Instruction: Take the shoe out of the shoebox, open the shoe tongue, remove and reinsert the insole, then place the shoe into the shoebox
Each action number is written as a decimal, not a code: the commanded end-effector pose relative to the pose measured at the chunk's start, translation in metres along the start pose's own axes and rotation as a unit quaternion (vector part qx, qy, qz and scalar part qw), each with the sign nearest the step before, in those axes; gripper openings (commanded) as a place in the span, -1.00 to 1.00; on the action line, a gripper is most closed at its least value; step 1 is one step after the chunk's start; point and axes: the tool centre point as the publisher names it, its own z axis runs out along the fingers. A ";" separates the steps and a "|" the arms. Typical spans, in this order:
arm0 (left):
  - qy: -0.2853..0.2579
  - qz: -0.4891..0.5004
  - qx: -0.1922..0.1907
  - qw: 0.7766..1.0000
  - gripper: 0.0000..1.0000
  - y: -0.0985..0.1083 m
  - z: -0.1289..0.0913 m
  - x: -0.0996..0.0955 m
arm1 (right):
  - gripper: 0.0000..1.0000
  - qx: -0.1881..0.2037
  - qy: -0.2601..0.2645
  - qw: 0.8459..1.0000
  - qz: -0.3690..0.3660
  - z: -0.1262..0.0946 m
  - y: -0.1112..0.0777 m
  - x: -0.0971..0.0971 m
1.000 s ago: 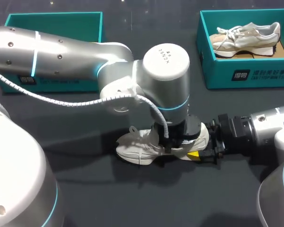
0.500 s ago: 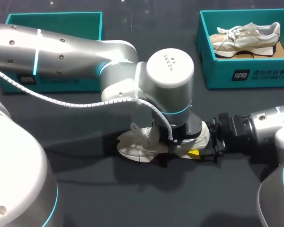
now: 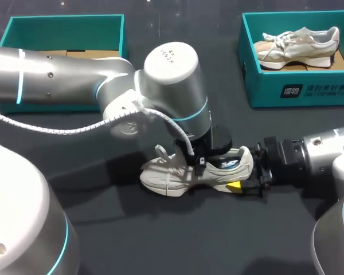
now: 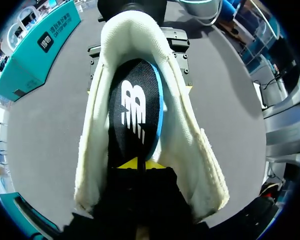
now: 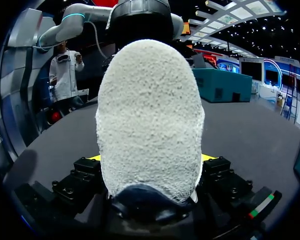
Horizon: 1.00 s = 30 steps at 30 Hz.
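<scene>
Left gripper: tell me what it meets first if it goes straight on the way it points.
The black insole inside the white shoe, lying directly ahead of the left gripper. It may already touch it; depth is unclear.

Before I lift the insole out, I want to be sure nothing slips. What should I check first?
1. Right gripper clamps the white shoe at its heel: ok, a yellow tip sits on each side.
2. Left gripper is shut on the insole: ok, the tips pinch its near end.
3. Insole is free of the shoe: not ok, it lies within the shoe's walls.
4. Tongue is open: cannot tell, the left arm hides it.
5. Left teal shoebox is open for the return: ok, no lid on it.
</scene>
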 end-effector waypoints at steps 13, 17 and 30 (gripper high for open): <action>0.024 0.002 0.128 0.991 -1.00 0.020 -0.028 0.001 | -1.00 0.002 0.000 1.000 0.000 0.001 0.000 0.004; 0.021 -0.002 0.151 0.988 -1.00 0.026 -0.032 0.002 | -1.00 0.002 0.000 1.000 0.000 0.001 0.000 0.004; -0.007 0.021 0.186 0.982 -1.00 -0.016 -0.057 -0.003 | -1.00 0.002 0.000 1.000 0.000 0.001 0.000 0.004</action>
